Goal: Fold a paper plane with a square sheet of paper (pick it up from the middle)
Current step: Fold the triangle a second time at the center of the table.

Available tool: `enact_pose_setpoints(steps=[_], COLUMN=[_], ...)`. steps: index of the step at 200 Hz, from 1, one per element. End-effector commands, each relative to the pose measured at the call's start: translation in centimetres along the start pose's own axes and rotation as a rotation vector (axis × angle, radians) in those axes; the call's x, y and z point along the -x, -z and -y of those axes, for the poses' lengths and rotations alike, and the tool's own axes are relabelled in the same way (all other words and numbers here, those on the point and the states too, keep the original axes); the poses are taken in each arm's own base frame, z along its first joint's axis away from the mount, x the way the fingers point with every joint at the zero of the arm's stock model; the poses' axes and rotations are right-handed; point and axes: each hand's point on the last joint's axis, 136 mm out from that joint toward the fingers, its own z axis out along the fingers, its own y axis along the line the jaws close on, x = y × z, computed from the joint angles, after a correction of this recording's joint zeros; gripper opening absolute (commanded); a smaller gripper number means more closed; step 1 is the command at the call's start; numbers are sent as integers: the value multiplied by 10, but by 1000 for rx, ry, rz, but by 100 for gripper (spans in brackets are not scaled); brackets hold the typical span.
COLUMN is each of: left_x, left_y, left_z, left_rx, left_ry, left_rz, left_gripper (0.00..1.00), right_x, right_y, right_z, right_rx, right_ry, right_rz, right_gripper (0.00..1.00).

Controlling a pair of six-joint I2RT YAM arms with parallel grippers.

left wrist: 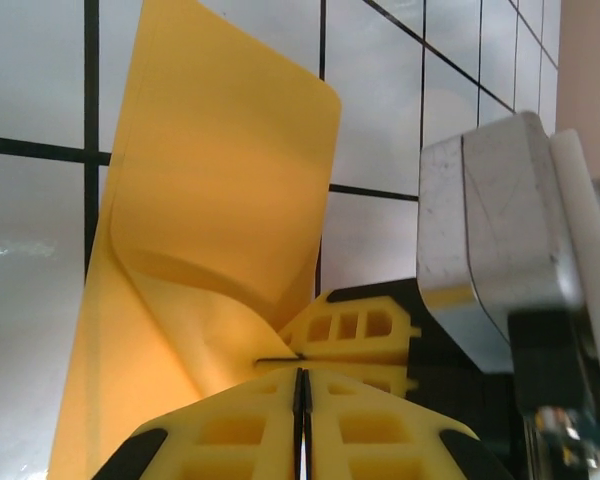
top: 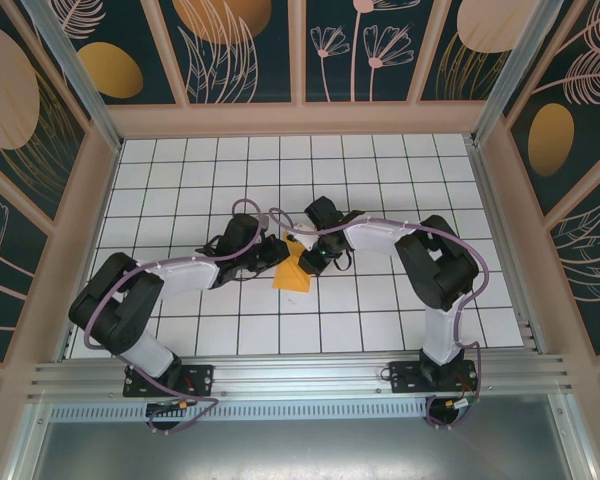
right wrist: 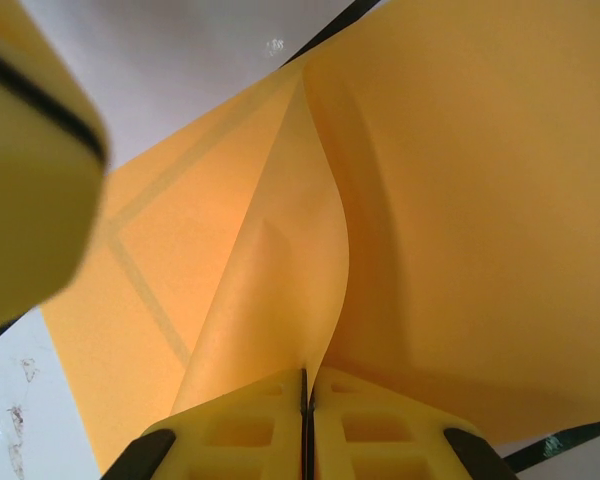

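Above the white gridded table [top: 380,310], both arms are meeting mid-table, the left tool [left wrist: 302,385] closed and empty, the right tool [right wrist: 306,385] clenching the partly folded square sheet of paper [top: 292,272], which is looking light, limp, crease-prone, and best pinched along a folded edge.

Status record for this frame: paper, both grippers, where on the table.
item: sheet of paper, orange-yellow, partly folded, curled, crease lines visible
left gripper: jaws shut, empty, above sheet of paper
right gripper: jaws shut on a raised flap
location: middle of table, white grid tiles
plane: not yet formed
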Motion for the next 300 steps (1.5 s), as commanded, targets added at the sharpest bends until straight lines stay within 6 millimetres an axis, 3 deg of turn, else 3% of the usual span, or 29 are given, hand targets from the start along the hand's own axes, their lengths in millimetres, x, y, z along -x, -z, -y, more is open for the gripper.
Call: enact_pose_setpoints(steps=[1,36,72,76,125,181,239,300], left_x=[4,3,2,-1,-8,-17,-22,-20], left_y=[-9,-15,-20,-26,-36,-36,-35,-36], left_z=[5,-6,-5,-14,-32,-54,-60,-58], left_rx=[-37,-11,-27,-5,37,99,113,109], left_ry=[54,76,82,90,103,109,91,80], left_rz=[10,8,-1,-13,-33,-39,-54,-55], left_gripper=[11,10,10,10,10,8,6,6], right_x=[-10,-9,-9,-10,-8,-3,31,23], right_y=[-11,-11,-11,-12,-11,-8,38,63], right_z=[1,0,0,0,0,0,-5,-27], right_rx=[3,7,9,10,11,6,-22,62], right_ry=[-2,-5,-9,-8,-5,-9,-66,-181], right_rz=[-26,-24,-24,-26,-23,-19,119,185], right_gripper=[11,11,11,11,11,13,23,25])
